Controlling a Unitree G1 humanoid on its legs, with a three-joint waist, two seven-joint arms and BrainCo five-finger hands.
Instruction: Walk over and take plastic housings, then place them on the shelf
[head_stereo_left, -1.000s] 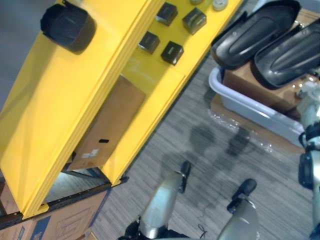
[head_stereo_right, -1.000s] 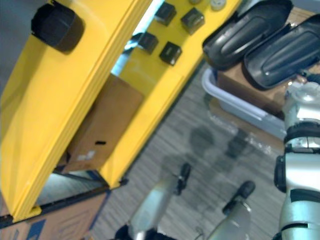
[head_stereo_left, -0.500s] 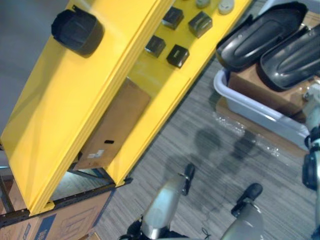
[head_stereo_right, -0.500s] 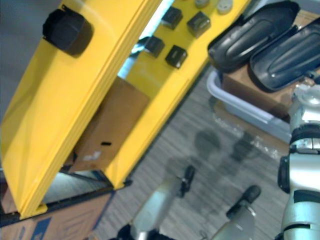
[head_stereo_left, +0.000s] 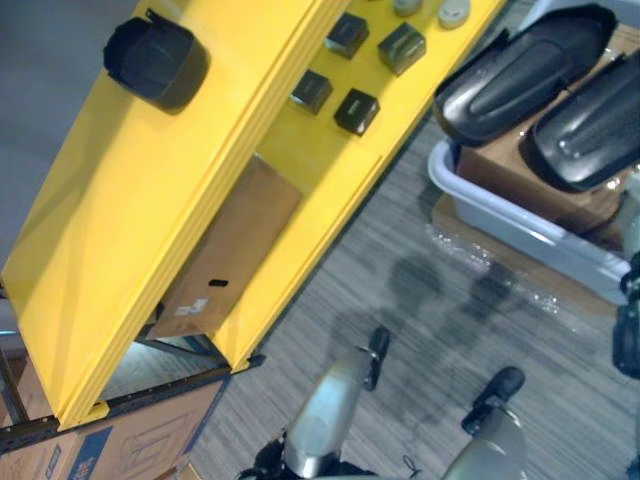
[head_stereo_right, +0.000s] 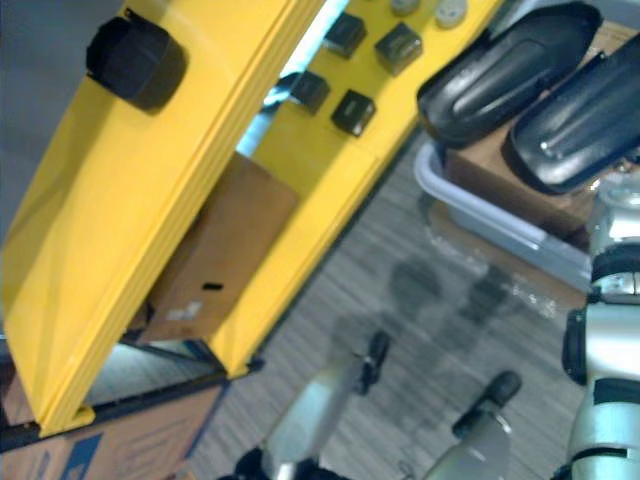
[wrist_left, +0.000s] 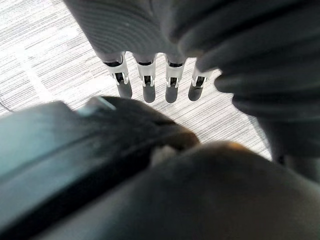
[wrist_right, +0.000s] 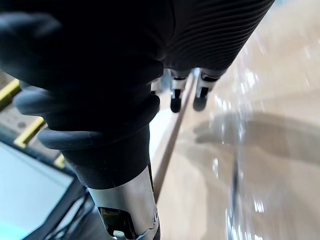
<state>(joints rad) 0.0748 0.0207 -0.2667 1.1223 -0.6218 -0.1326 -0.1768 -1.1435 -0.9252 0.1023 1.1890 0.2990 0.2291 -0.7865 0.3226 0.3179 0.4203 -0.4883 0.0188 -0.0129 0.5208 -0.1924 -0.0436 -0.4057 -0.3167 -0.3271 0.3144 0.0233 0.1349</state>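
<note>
Grey striped carpet (head_stereo_left: 400, 330) covers the floor, and a yellow shelf (head_stereo_left: 120, 250) runs on a slant from the lower left to the top centre of the eye views. On its upper board, at the upper left, sits a round black piece (head_stereo_left: 157, 62). On the lower board, near the top centre, lie four small black boxes (head_stereo_left: 356, 111) and two pale round bits (head_stereo_left: 452, 12). A flat cardboard box (head_stereo_left: 225, 255) shows under the boards, and a printed carton (head_stereo_left: 130, 440) fills the lower left corner.

Two long black plastic housings (head_stereo_left: 515, 70) lie side by side at the upper right, tilted, both resting on a brown box (head_stereo_left: 520, 180) that stands in a grey tub (head_stereo_left: 500, 215). Clear film (head_stereo_left: 480, 255) glints on the floor just below the tub.

In the left wrist view the left robot hand (wrist_left: 148, 87) hangs with its fingers straight over bare carpet, released and holding nothing, well apart from the housings. In the right wrist view the right robot hand (wrist_right: 176, 95) also has its fingers hanging relaxed and empty, above a pale brown surface (wrist_right: 280, 90) with shiny film on it. How close that hand is to the tub I cannot tell. Neither robot hand touches a housing.
</note>
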